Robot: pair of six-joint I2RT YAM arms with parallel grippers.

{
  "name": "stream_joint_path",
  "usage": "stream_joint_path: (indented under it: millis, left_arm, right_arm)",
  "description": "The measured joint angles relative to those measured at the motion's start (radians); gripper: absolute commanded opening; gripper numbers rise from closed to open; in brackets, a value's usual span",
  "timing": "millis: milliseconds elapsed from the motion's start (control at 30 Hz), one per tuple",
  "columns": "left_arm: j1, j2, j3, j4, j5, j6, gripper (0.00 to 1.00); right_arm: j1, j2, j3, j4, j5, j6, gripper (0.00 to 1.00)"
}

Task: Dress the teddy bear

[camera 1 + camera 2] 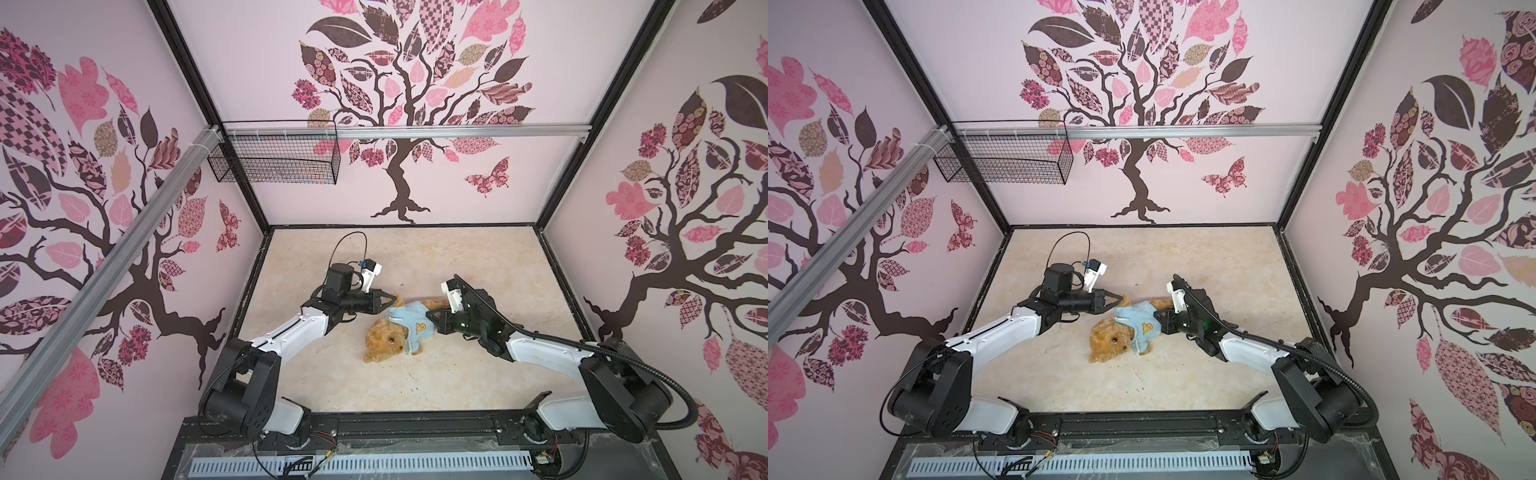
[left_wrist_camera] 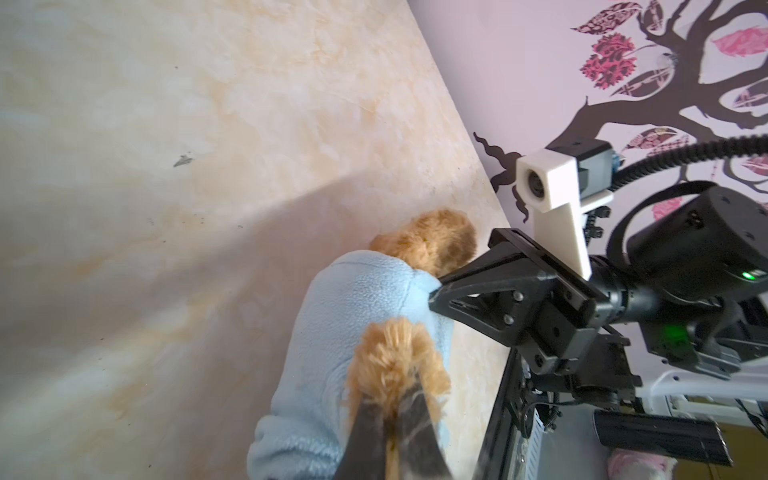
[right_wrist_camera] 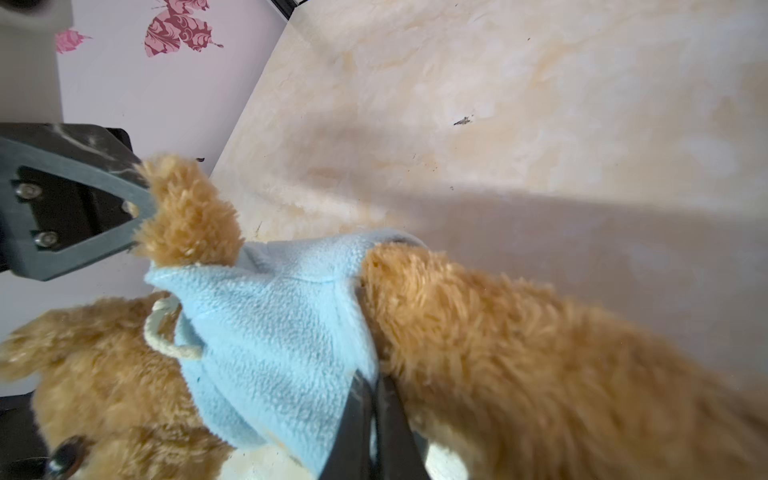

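Firmly in left gripper [image 1: 392, 300]: teddy bear [image 1: 386, 340]

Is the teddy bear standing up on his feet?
No, in a top view the teddy bear lies down on the table, wearing its light-blue shirt.

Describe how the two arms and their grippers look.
The left arm and right arm have white shells between black joints. The left gripper and right gripper are black, tapering triangles. A corrugated black hose trails the right arm; a thin cable loops above the left.
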Motion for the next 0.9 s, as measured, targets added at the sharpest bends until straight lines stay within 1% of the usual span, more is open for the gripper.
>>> stream_joint_path:
  millis: [67, 100, 200, 233, 300, 400, 533, 567, 667, 700, 800, 900]
  left_arm:
    - [0.0, 0.005, 0.0, -0.008, -0.032, -0.005, 0.2]
    - [0.0, 0.007, 0.0, -0.013, -0.047, -0.008, 0.25]
    - [0.006, 0.004, 0.001, -0.046, -0.099, -0.003, 0.46]
    - [0.009, -0.003, 0.001, -0.064, -0.117, 0.002, 0.52]
    - [0.013, -0.032, 0.0, -0.106, -0.154, 0.021, 0.59]
    - [0.013, -0.145, -0.016, -0.169, -0.204, 0.043, 0.68]
    - [0.012, -0.332, -0.111, -0.198, -0.245, 0.051, 0.85]
    - [0.011, -0.364, -0.138, -0.207, -0.254, 0.046, 0.87]
    - [0.01, -0.403, -0.2, -0.223, -0.265, 0.014, 0.88]
    - [0.01, -0.401, -0.214, -0.223, -0.266, -0.003, 0.86]
    - [0.01, -0.366, -0.232, -0.213, -0.258, -0.063, 0.77]
    - [0.009, -0.332, -0.262, -0.159, -0.243, -0.14, 0.65]
  right_arm:
    - [0.0, 0.0, 0.0, 0.01, 0.001, 0.039, 0.0]
    - [0.0, 0.0, 0.0, 0.015, 0.002, 0.051, 0.0]
    - [-0.002, 0.012, 0.001, 0.021, 0.01, 0.08, 0.0]
    - [-0.004, 0.022, 0.002, 0.022, 0.012, 0.085, 0.0]
    - [-0.007, 0.044, 0.006, 0.022, 0.012, 0.093, 0.0]
    - [-0.009, 0.068, 0.01, 0.027, 0.013, 0.101, 0.0]
    - [-0.01, 0.083, 0.014, 0.042, 0.011, 0.103, 0.0]
    - [-0.01, 0.086, 0.018, 0.044, 0.011, 0.103, 0.0]
    - [-0.01, 0.094, 0.023, 0.051, 0.011, 0.103, 0.0]
    - [-0.01, 0.095, 0.023, 0.051, 0.011, 0.103, 0.0]
    - [-0.01, 0.096, 0.024, 0.052, 0.008, 0.103, 0.0]
    - [-0.011, 0.096, 0.023, 0.052, 0.006, 0.103, 0.0]
